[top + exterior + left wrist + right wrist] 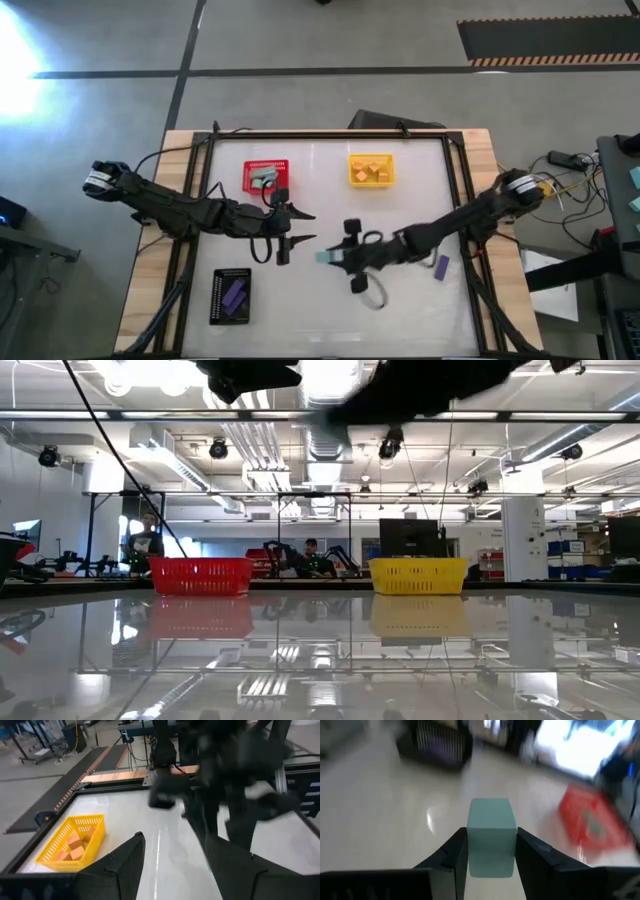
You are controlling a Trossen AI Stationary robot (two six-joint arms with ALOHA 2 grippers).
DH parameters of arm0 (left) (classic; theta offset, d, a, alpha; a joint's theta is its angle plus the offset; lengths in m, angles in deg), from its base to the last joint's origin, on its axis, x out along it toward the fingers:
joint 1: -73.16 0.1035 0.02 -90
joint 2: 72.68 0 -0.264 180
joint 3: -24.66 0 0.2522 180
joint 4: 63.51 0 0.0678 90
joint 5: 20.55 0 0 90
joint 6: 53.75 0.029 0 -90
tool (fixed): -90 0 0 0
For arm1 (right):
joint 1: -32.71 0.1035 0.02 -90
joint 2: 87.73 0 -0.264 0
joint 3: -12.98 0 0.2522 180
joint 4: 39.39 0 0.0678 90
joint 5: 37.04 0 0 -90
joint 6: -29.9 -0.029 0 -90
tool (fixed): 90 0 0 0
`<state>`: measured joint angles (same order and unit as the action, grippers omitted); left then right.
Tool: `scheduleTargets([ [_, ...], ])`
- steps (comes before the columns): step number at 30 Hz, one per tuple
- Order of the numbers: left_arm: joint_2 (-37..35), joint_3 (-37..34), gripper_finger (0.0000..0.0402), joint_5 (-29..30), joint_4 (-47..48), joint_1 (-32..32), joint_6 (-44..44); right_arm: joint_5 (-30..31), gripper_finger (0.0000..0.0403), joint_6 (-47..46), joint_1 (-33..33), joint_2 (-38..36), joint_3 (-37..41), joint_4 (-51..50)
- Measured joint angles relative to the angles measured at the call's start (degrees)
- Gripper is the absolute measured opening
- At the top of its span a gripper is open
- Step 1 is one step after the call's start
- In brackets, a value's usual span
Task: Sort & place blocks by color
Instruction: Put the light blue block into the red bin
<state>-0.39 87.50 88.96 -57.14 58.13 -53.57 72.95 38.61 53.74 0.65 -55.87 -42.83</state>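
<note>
A teal block [492,835] sits between the fingers of my right gripper [342,258], near the table's middle, with the gripper shut on it. My left gripper [302,227] hovers open just to the left of it, nothing between its fingers [122,865]. A purple block [441,266] lies flat on the table under my right arm. The red basket [265,176] holds teal blocks, the yellow basket [370,169] holds orange blocks, and the black basket [232,296] holds purple ones. My right gripper pinches the teal block by two opposite sides [474,847] between its two fingers. The block's far end sticks out past the fingertips. The fingers reach in from the table's right side, slanting a little downward. The block is lifted clear of the table.
The red and yellow baskets stand at the far side, the black basket at the near left. Bare white tabletop [400,310] lies along the near edge and right of centre. Black frame rails run along the table's edges. People sit in the room beyond the table.
</note>
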Motion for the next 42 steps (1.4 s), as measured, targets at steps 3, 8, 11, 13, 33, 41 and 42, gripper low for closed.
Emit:
scheduleTargets([
  [3,0.0,-0.07,0.0194,0.02,-0.81,-0.04,1.64,-5.49,0.0118,3.74,-1.76,-5.2,7.93,17.37],
  [8,0.02,-0.28,0.0194,0.0,-3.24,-0.07,2.14,-14.16,0.0118,4.13,-4.39,-10.08,17.69,42.3],
  [11,0.02,-1.0,0.0194,0.02,-6.01,-0.09,2.29,-13.44,0.0118,4.17,-5.05,-10.2,20.59,51.32],
  [13,0.02,-1.79,0.0194,-0.01,-8.89,-0.09,2.3,-12.59,0.0118,4.35,-5.35,-9.49,21.29,53.92],
  [33,19.87,-6.29,0.0194,-6.12,-57.5,-0.22,3.86,-12.49,0.0118,5.97,-6.79,-8.0,20.54,54.91],
  [41,21.33,-5.97,0.0194,-5.97,-64.74,-0.2,5.29,-12.45,0.0118,5.84,-6.81,-8.0,20.74,54.32],
  [42,21.31,-5.97,0.0194,-5.94,-64.71,-0.2,5.31,-12.48,0.0118,5.83,-6.81,-8.0,20.74,54.28],
])
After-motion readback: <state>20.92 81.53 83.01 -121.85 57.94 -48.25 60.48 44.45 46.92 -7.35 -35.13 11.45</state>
